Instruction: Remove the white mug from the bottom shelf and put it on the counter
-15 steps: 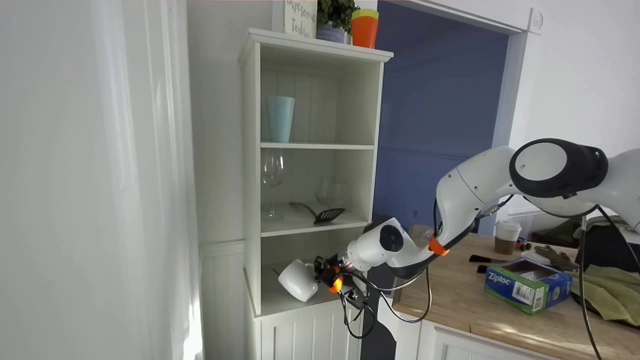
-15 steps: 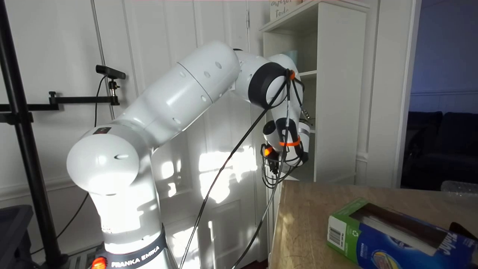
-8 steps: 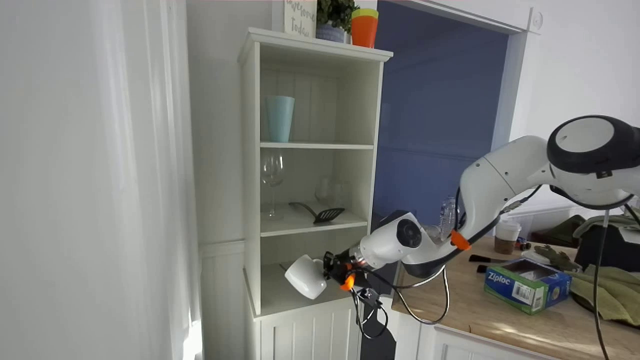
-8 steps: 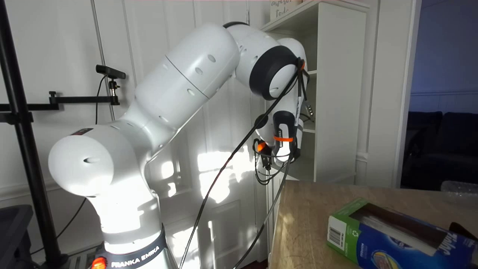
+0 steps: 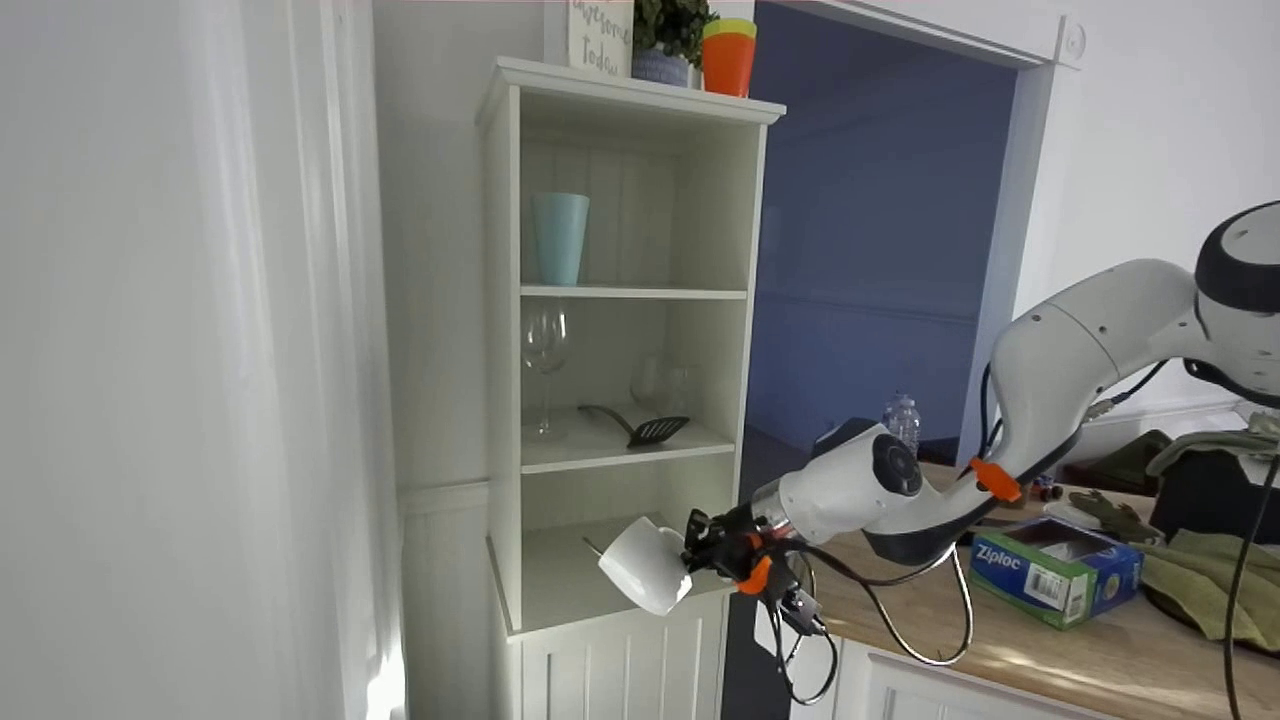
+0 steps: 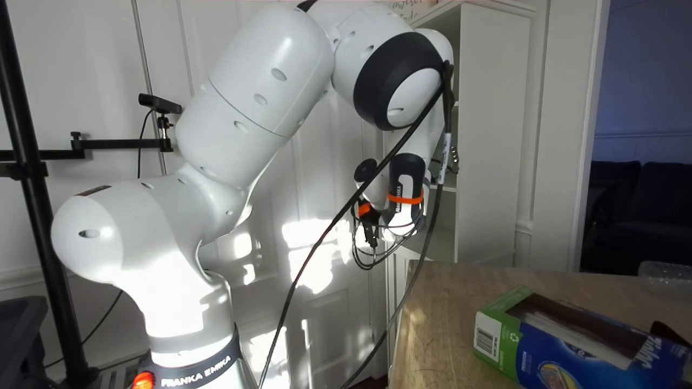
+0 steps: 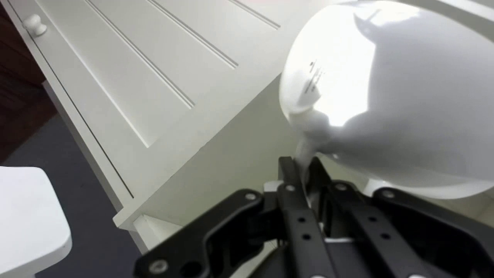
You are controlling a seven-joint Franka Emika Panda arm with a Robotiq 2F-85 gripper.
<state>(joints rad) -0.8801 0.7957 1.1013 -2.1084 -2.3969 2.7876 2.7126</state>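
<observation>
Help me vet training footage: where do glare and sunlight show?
Wrist view: bright reflections whiten part of the white mug; in an exterior view, the arm's base is nearly blown out and sunlit patches hit the door; in an exterior view, a pale streak lies on the counter.

The shelving unit [image 5: 605, 375] is seen frontally in an exterior view, past arm [image 6: 238, 108] and table [image 6: 443, 313] in an exterior view — all shared; the wrist view peers closely along the end effector [image 7: 302, 165].

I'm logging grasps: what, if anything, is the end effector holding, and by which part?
The end effector pinches the white mug by its handle, as the wrist view shows.
</observation>
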